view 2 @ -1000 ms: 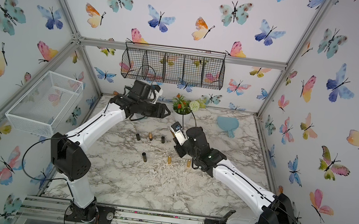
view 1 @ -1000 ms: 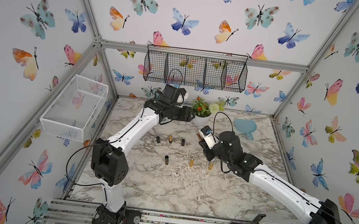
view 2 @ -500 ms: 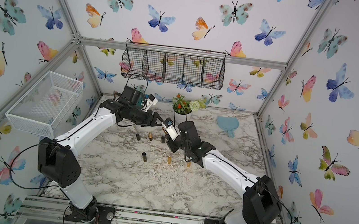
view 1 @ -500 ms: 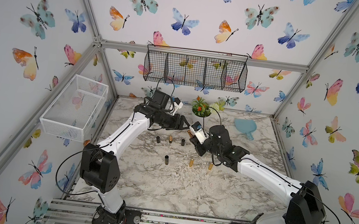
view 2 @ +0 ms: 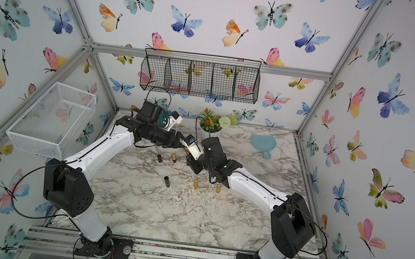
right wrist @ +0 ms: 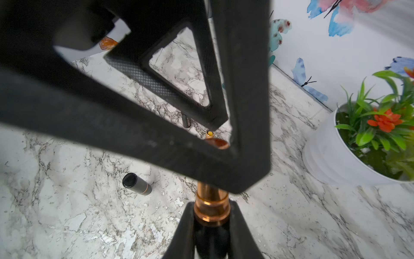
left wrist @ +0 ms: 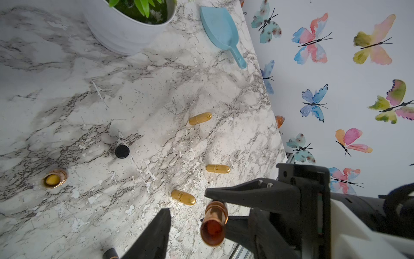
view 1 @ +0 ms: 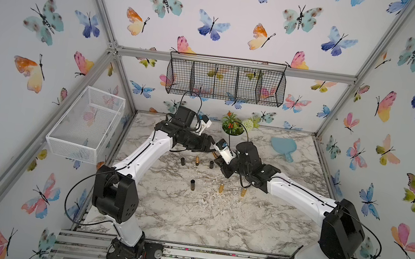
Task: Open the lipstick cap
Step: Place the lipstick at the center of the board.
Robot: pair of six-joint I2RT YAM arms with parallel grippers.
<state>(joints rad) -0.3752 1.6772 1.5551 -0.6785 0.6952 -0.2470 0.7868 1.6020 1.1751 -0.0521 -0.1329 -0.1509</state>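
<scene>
Right gripper [right wrist: 211, 207] was clamped on the dark base end of the lipstick [left wrist: 214, 224], holding it up off the table [view 1: 189, 215] near the back middle, just in front of the plant pot [view 1: 232, 131]. Its copper end [right wrist: 216, 143] pointed at the left gripper [view 1: 209, 147]. Left jaws stood apart, 1 finger [left wrist: 156, 233] either side of that end. In the left wrist view the near finger was clear of the tube, with no contact I could see.

Progress, my read: pickup and presentation done, cap grip and pull not yet done. Cap looked on (the middle of the tube was hidden behind a left finger in the right wrist view, so not certain). Left to do: close on the cap end, then pull along the tube axis while the right side holds the base.

Pose: 2 arms met nose to nose above the table. Left arm rose from its base toward the back, then bent toward the middle. Right arm stretched low across toward the middle, wrist tipped up. Below them, loose tubes [view 1: 221, 188] stood on the table.
</scene>
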